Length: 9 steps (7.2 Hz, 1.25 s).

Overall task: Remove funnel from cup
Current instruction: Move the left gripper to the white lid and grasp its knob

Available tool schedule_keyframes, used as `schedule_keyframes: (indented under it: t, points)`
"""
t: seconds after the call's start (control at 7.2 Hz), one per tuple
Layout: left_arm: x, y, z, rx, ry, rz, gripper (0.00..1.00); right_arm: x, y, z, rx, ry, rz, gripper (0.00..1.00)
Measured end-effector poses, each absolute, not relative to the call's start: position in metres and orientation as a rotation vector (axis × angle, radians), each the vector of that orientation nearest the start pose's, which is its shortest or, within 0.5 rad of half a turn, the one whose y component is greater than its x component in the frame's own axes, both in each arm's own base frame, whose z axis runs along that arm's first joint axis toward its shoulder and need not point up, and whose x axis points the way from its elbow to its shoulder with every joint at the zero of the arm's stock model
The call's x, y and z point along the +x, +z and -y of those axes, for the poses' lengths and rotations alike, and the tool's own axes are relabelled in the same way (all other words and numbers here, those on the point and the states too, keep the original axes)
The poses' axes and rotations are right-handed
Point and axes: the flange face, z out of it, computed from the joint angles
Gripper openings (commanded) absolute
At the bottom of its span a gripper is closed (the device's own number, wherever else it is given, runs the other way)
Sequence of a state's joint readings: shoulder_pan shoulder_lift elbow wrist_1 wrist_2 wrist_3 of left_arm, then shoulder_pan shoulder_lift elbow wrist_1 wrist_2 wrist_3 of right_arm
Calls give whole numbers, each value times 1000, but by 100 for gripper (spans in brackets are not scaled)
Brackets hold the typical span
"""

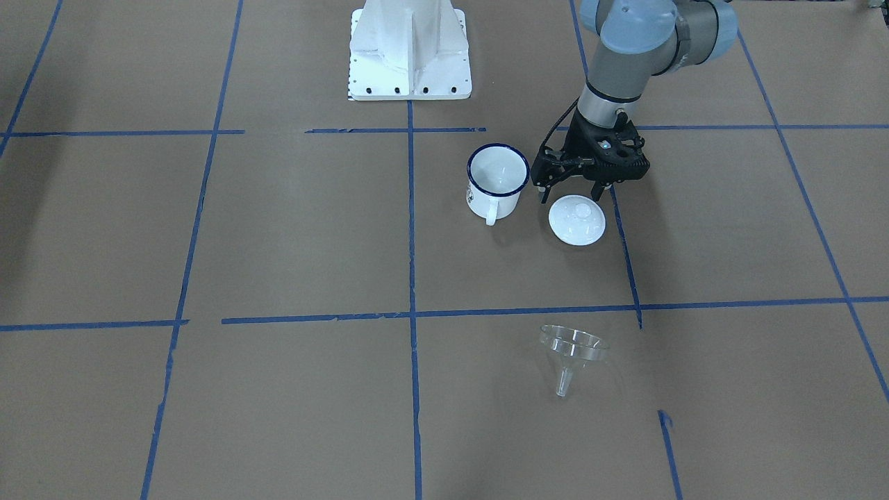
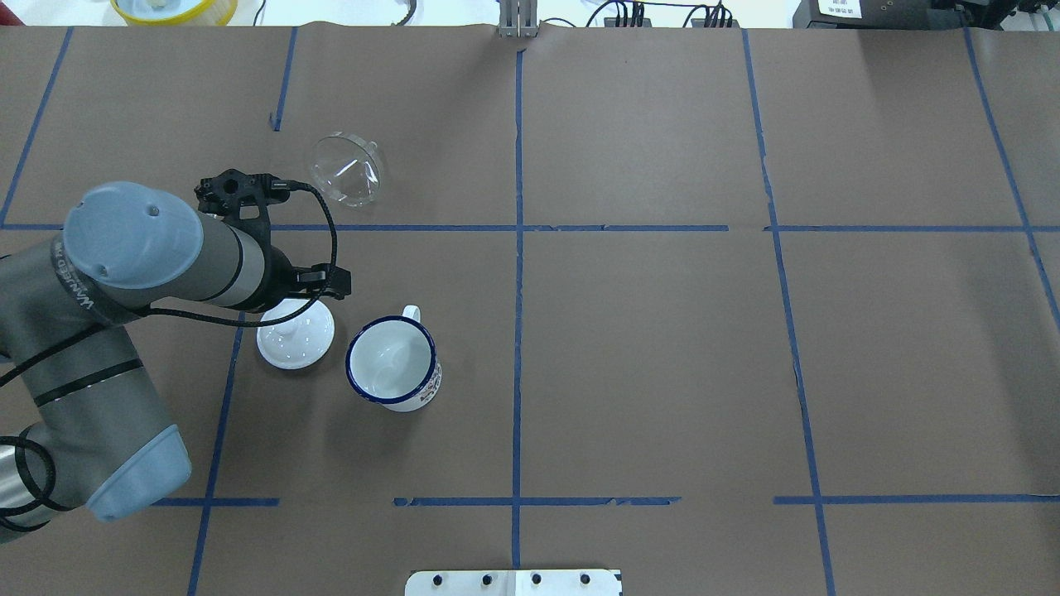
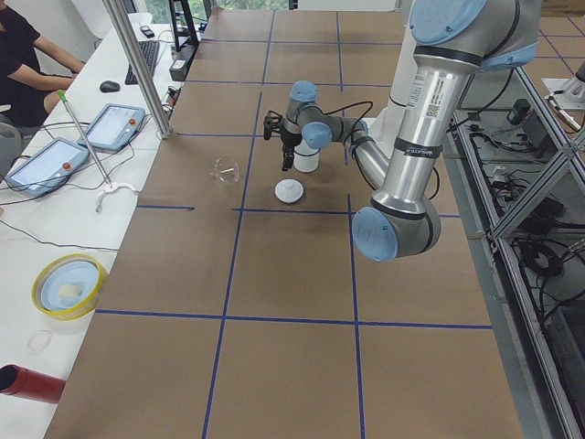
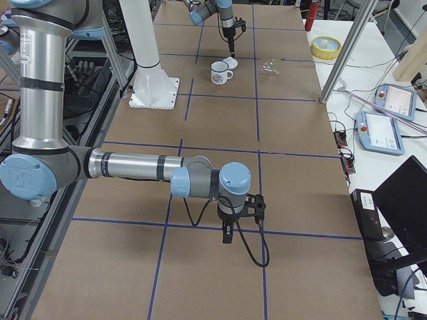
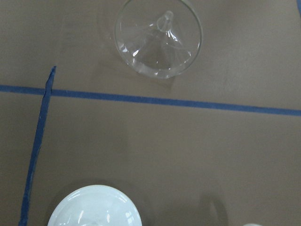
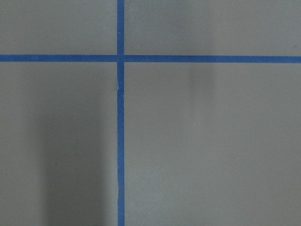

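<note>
The funnel (image 1: 571,347) lies on its side on the table, well apart from the empty cup (image 1: 496,182) — the task is still under way. The left gripper (image 1: 569,198) hangs spread and empty near the lid (image 1: 576,220) — a careless sweep could knock it or the cup. The right gripper is empty; whether it is open or closed cannot be told.

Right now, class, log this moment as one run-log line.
funnel: out, lying on table | cup: upright, empty | lid: beside cup | left jaws: open, empty, near lid

My left arm (image 2: 215,269) is a silver-grey tube with pale blue joint caps; a black cable (image 2: 331,240) loops to its black claw (image 1: 569,198).
</note>
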State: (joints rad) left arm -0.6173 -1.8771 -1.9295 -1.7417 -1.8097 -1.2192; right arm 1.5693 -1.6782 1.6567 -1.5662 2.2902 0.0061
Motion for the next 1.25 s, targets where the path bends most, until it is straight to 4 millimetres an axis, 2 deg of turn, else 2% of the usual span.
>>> schedule_keyframes:
  t: [0.28, 0.69, 0.97, 1.25]
  points:
    - [418, 343, 428, 161, -148, -802, 98, 67, 670, 445, -19, 10, 719, 100]
    - [418, 367, 426, 157, -145, -798, 81, 67, 670, 445, -19, 10, 719, 100]
    - [419, 378, 425, 154, -145, -794, 75, 67, 670, 445, -19, 10, 719, 100]
    - [421, 381, 425, 150, -141, -802, 56, 67, 670, 445, -19, 10, 719, 100]
